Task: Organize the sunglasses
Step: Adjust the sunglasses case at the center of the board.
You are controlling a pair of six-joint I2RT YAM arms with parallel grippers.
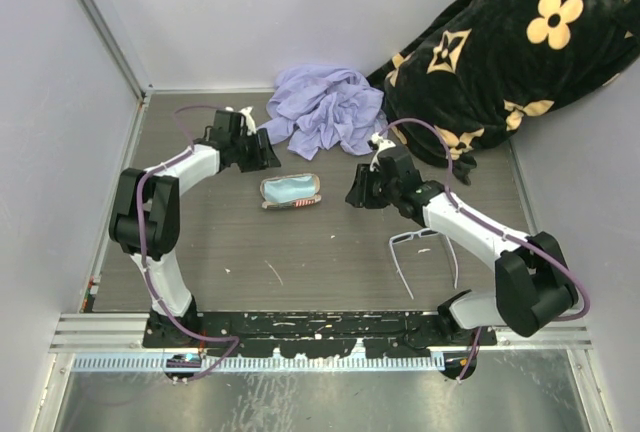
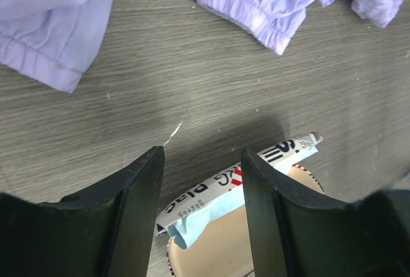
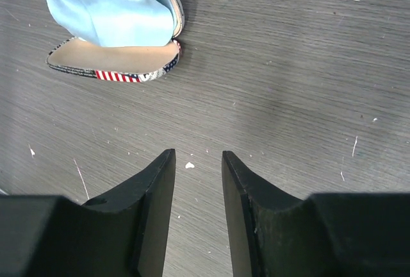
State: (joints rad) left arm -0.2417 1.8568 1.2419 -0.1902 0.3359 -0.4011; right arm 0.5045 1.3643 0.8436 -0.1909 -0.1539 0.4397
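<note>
The sunglasses [image 1: 424,243], with a white frame and long white arms unfolded, lie on the table beside my right forearm, unheld. The red-and-white printed case [image 1: 291,192] lies open mid-table with a light-blue cloth [image 1: 288,188] inside. My left gripper [image 1: 271,159] is open just behind the case; in its wrist view the case's lid edge [image 2: 218,187] and the cloth [image 2: 192,222] show between the open fingers [image 2: 138,193]. My right gripper [image 1: 353,195] is open and empty to the right of the case [image 3: 115,65], over bare table.
A crumpled lilac garment [image 1: 325,107] lies at the back, close behind my left gripper, and also shows in the left wrist view [image 2: 57,27]. A black blanket with cream flowers [image 1: 500,52] fills the back right corner. Walls close the left, back and right sides.
</note>
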